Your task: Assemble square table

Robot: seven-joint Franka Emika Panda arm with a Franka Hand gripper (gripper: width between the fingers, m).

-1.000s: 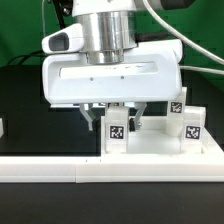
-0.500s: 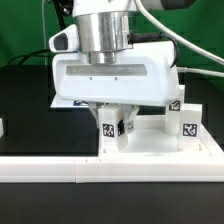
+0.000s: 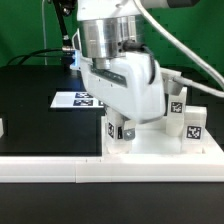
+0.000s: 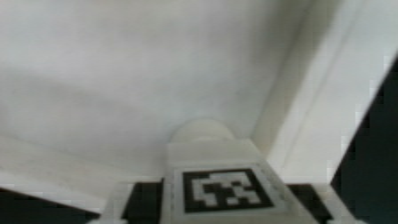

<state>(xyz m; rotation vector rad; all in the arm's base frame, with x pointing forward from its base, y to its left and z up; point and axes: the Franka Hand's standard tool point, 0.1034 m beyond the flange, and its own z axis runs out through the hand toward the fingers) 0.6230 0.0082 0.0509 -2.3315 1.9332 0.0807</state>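
One leg block (image 3: 117, 129) stands upright between my fingers (image 3: 118, 133), gripped, its long axis vertical, directly over the square table top (image 3: 150, 146) at the worktop's (image 3: 40, 110) near edge.

Square table top (image 3: 160, 148): smooth white plastic, matt. Leg block (image 4: 217, 165): white plastic, printed tag. Tabletop (image 3: 30, 100): matt black.

Arm: gripper (image 3: 119, 128) was down over the square table top (image 3: 165, 150), body rotated at an angle.
Jaws: closed on a tagged leg block (image 3: 117, 131), upright on the top.
Other legs: two (image 3: 192, 124) stood at the exterior view's right.
Behind: marker board (image 3: 76, 100) flat on the black tabletop (image 3: 30, 95).
Front: white border rail (image 3: 60, 169).
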